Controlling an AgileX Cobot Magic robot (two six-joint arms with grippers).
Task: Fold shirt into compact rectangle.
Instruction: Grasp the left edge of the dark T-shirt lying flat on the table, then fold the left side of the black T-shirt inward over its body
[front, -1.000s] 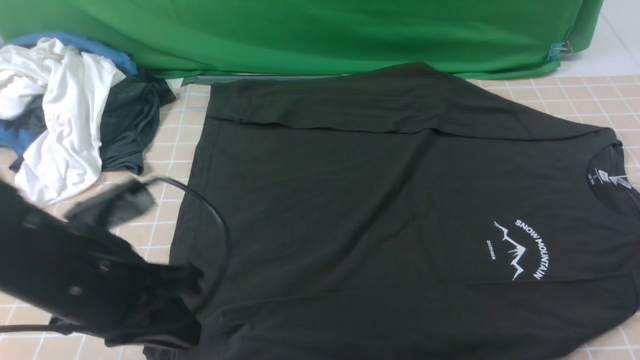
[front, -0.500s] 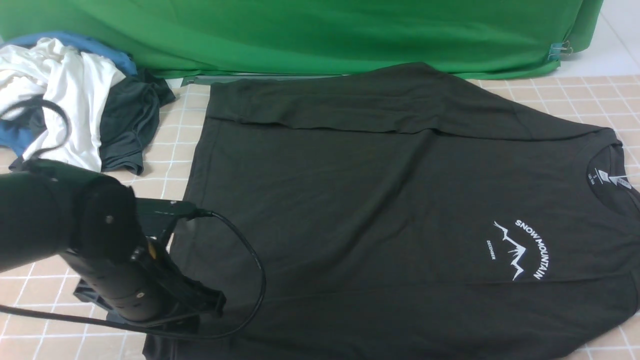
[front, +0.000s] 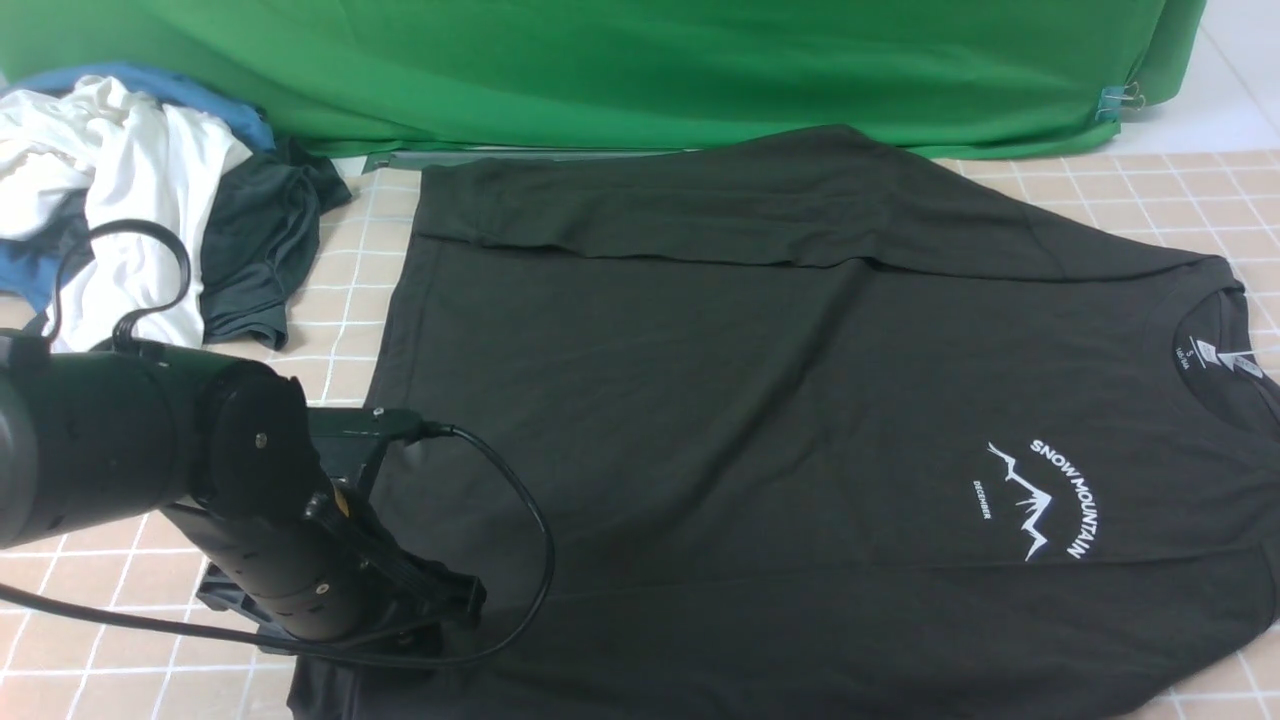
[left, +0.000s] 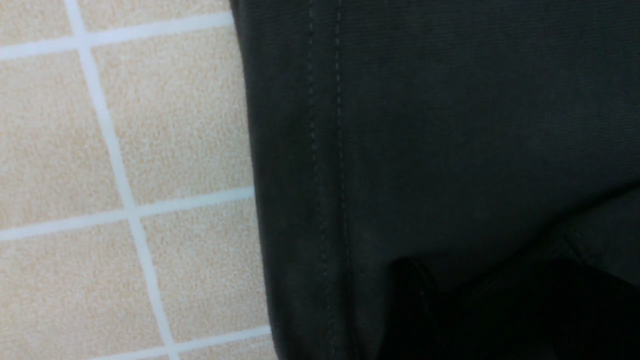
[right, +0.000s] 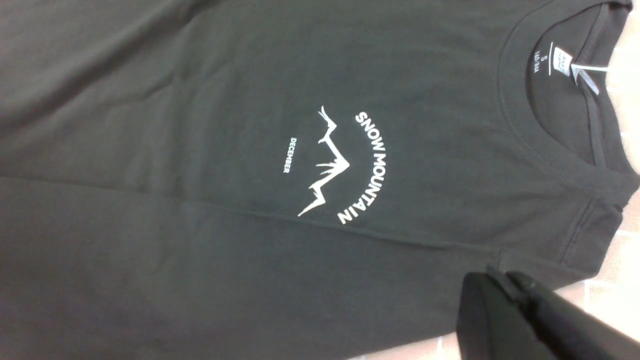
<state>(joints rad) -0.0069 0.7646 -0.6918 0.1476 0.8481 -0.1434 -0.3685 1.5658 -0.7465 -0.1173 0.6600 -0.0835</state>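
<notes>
The black shirt (front: 760, 400) lies spread flat across the table, collar at the right, hem at the left, with its far sleeve folded over the body. Its white mountain print (front: 1040, 500) faces up. My left gripper (front: 440, 600) sits low over the near-left hem corner. In the left wrist view its dark fingers (left: 410, 285) show dimly apart over the stitched hem (left: 325, 150), with nothing gripped. My right gripper (right: 500, 280) appears only in the right wrist view, shut and empty, hanging above the shirt's near shoulder seam (right: 580, 235) below the collar (right: 550, 125).
A pile of white, blue and dark grey-green clothes (front: 130, 230) lies at the far left. A green backdrop cloth (front: 600, 60) hangs along the table's far edge. Beige tiled table cover (front: 330, 290) shows to the shirt's left. The left arm's black cable (front: 530, 560) loops over the shirt.
My left arm has swung in from the left edge and come down over the shirt's near-left hem corner, creeping further right. The shirt has not moved.
</notes>
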